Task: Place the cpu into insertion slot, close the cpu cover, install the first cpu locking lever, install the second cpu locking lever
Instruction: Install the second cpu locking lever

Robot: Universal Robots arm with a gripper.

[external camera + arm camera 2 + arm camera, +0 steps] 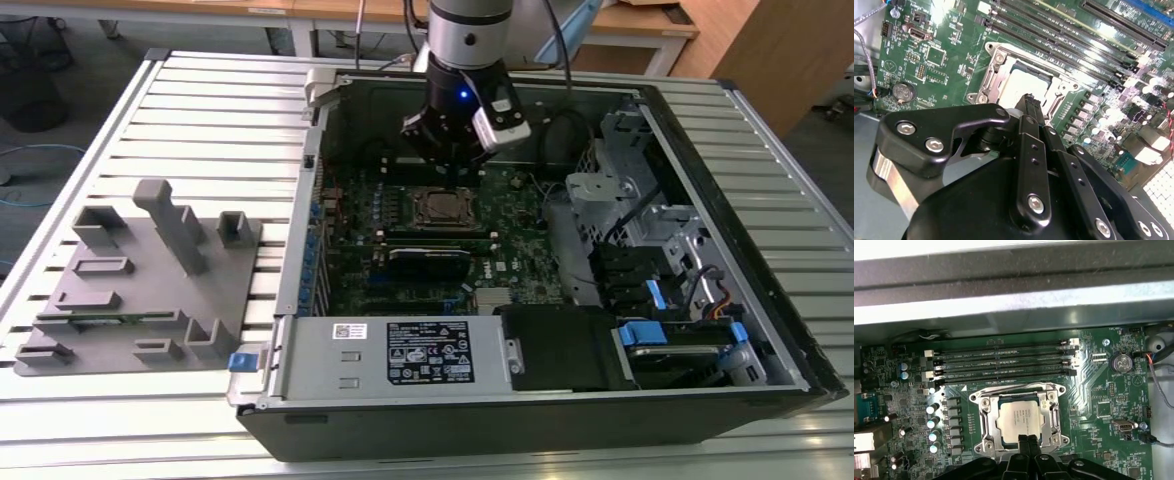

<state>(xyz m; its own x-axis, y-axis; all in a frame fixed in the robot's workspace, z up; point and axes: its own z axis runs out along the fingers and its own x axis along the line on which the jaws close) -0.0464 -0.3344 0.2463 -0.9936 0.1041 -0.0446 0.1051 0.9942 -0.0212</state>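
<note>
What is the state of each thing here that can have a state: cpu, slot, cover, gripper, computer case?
cpu: seated flat in the slot, metal top up.
slot: filled by the cpu.
cover: down, framing the cpu.
gripper: shut, empty, tips at the edge of the cover.
computer case: lying on its side, side panel off, board exposed.

A robotics lab or workshop: slatted aluminium workbench [160, 110], opened computer tower [534, 400], wooden desks [641, 25] behind.
</note>
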